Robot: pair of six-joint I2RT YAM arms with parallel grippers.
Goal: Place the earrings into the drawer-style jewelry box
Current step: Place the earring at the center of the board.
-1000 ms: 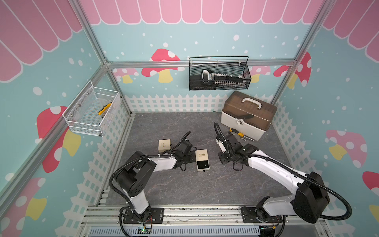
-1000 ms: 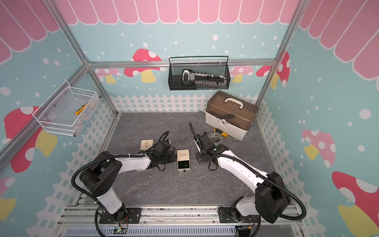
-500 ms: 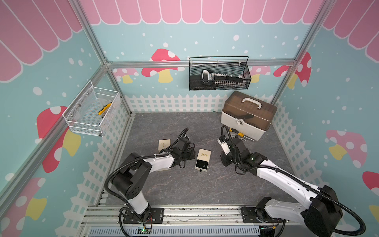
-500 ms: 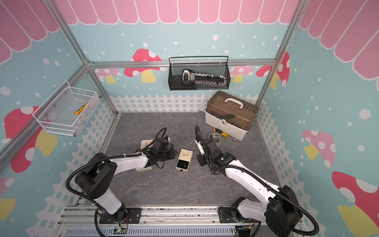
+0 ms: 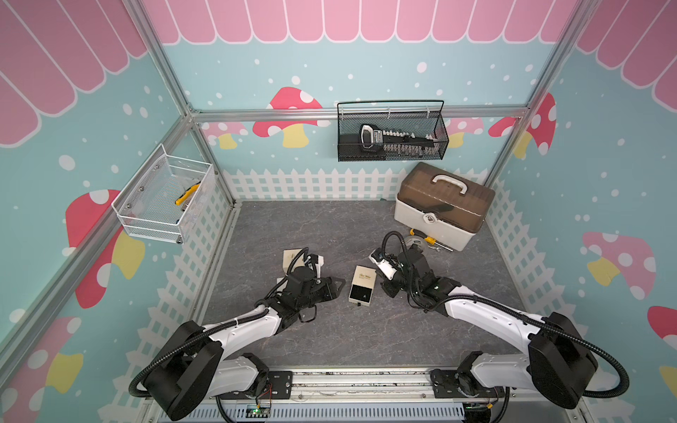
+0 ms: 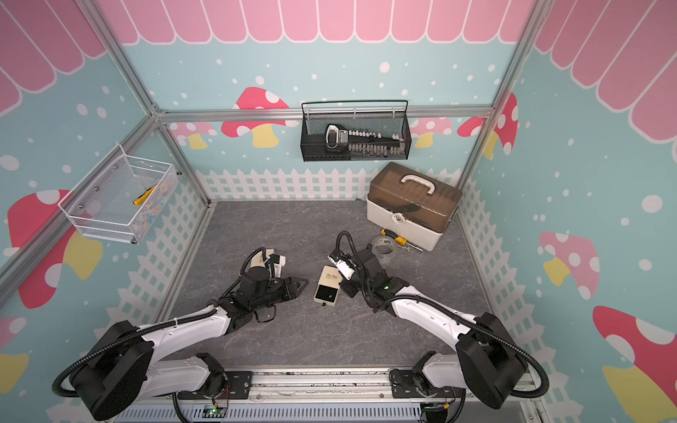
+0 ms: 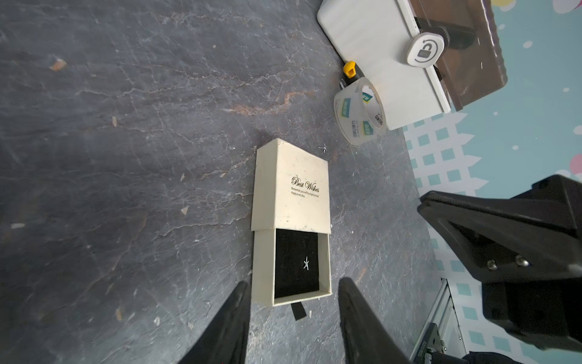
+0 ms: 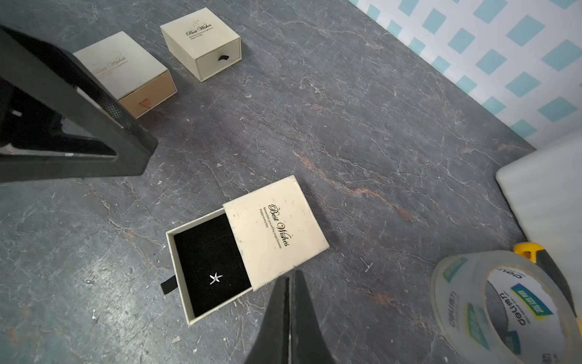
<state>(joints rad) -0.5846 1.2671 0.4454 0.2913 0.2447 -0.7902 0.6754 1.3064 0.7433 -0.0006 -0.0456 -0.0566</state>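
Note:
The drawer-style jewelry box (image 5: 362,289) (image 6: 327,288) is a beige sleeve with its black-lined drawer (image 7: 296,268) pulled out. One of the earrings (image 7: 306,263) (image 8: 215,278), a tiny silver star, lies in the drawer. Another earring (image 7: 323,148) (image 8: 367,265) lies on the table just past the sleeve's closed end. My left gripper (image 7: 293,283) (image 5: 340,282) is open and holds nothing. It faces the drawer's pull-tab end, a finger on each side. My right gripper (image 8: 291,274) (image 5: 388,289) is shut and empty, its tip beside the sleeve's edge.
Two more beige boxes (image 8: 201,41) (image 8: 126,72) stand behind the left gripper. A tape roll (image 8: 504,305) (image 5: 415,241), a yellow-handled tool (image 7: 349,69) and a toolbox (image 5: 443,205) sit at the back right. Wire baskets (image 5: 392,135) (image 5: 165,197) hang on the walls.
The left gripper's jaws have opened at the drawer end. The box has turned slightly. The right gripper, still shut, has moved in beside the sleeve.

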